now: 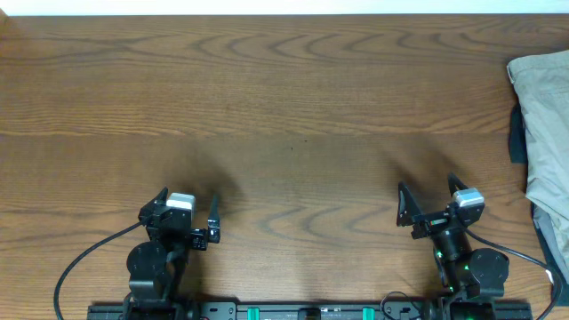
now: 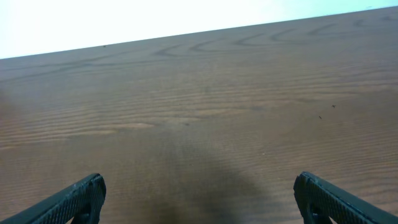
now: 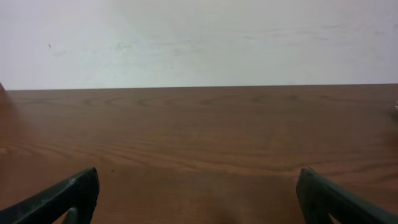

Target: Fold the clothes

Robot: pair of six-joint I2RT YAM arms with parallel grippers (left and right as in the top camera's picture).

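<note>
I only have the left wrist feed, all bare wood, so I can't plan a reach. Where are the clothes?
Observer: The shorts lie at the right edge of the table, partly cut off by the overhead frame.
Operator: Which arm is closer to them?
Observer: The right gripper is nearer the shorts; it sits open with nothing between its fingers.

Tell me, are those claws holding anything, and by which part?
Nothing is held. The left gripper and right gripper are both open and empty; the khaki shorts lie untouched at the table edge.
</note>
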